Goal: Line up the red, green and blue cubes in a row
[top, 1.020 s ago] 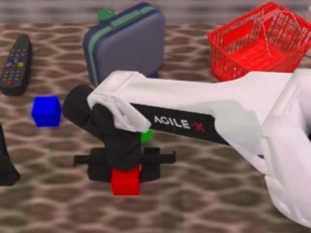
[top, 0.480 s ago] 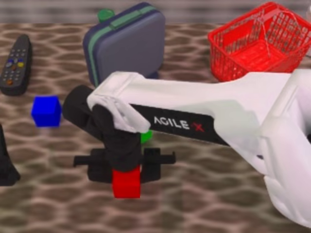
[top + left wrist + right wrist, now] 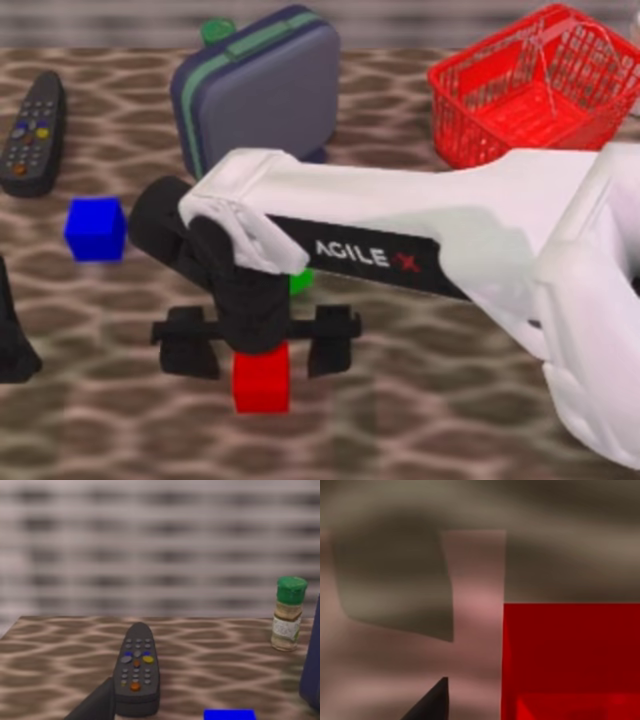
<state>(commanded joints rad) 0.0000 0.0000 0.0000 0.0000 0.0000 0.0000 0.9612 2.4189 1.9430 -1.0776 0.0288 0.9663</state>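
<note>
The red cube [image 3: 262, 382] [image 3: 570, 655] rests on the table in front of centre. My right gripper [image 3: 258, 352] hangs over it, open, its two black fingers [image 3: 186, 352] spread wide on either side and clear of the cube. Just behind it, the green cube [image 3: 301, 282] shows only as a sliver under the right arm. The blue cube [image 3: 95, 229] [image 3: 229, 714] sits apart at the left. My left gripper [image 3: 8, 345] is parked at the left edge, open, with one finger [image 3: 97, 705] showing in its wrist view.
A black remote [image 3: 34, 132] [image 3: 137, 667] lies at the back left. A dark blue case [image 3: 258, 90] stands at the back centre with a green-capped spice jar [image 3: 288, 612] behind it. A red wire basket [image 3: 530, 85] sits at the back right.
My right gripper has opened: its fingers, shut on the red cube before, now stand wide apart. The red cube stays on the table where it was.
</note>
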